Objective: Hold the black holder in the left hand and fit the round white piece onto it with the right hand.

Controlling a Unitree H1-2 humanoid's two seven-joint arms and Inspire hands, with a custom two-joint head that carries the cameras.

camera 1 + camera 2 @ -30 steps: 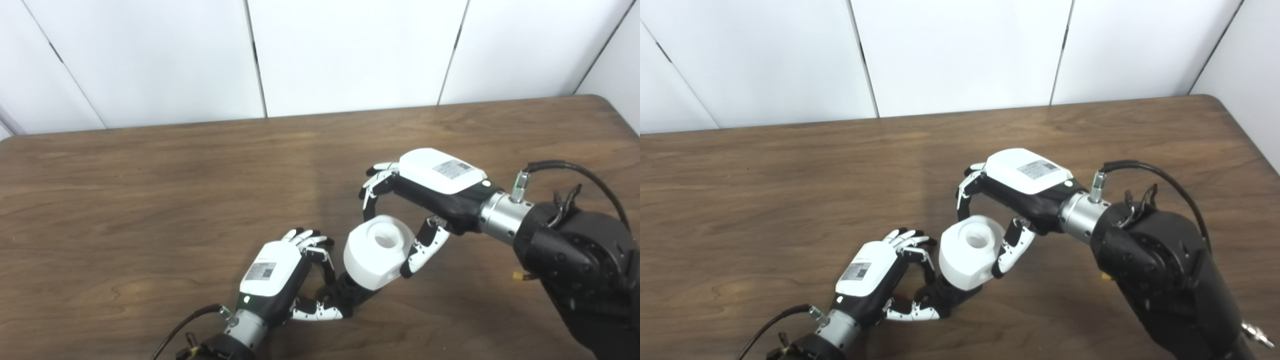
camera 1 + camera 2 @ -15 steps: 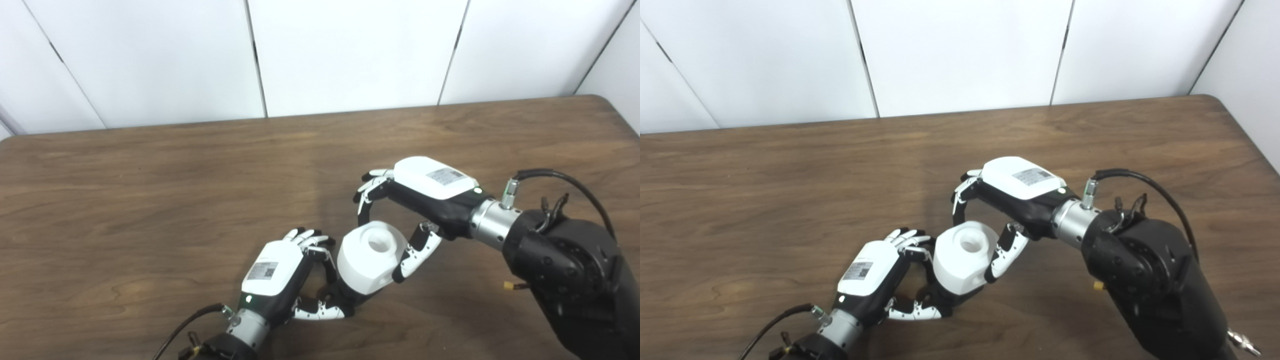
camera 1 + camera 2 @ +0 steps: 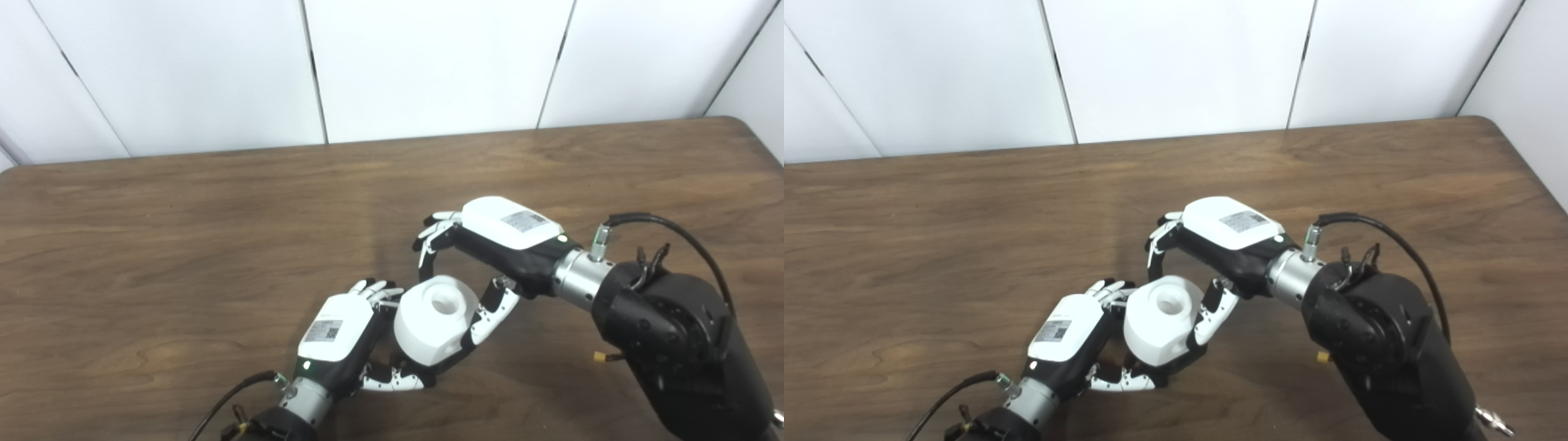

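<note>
While my right hand (image 3: 490, 257) carries the round white piece (image 3: 432, 318), the thing I watch is how that piece sits over the black holder (image 3: 1176, 362) beneath it. The right fingers (image 3: 429, 242) curl over the far rim and the thumb presses the near-right side, so the piece is held between them, its open bore facing up and slightly toward the cameras. The holder lies down and to the left of the piece, almost wholly hidden under it; only a dark sliver shows at the piece's lower edge, just above the left thumb. My left hand (image 3: 337, 331) is wrapped around that hidden part, fingers curled in close against the piece's left flank, touching or nearly touching it; I cannot tell which.

I judge the holder's long axis to run from the left palm up and to the right, into the underside of the piece, and the piece's bore seems tilted along much the same line. Whether the holder's tip is already inside the piece, I cannot see. The left hand is nearer the joint, but the closing push belongs to the right hand, down and leftward along that axis. All of this hangs low over the brown table (image 3: 184, 245), near its front edge.
</note>
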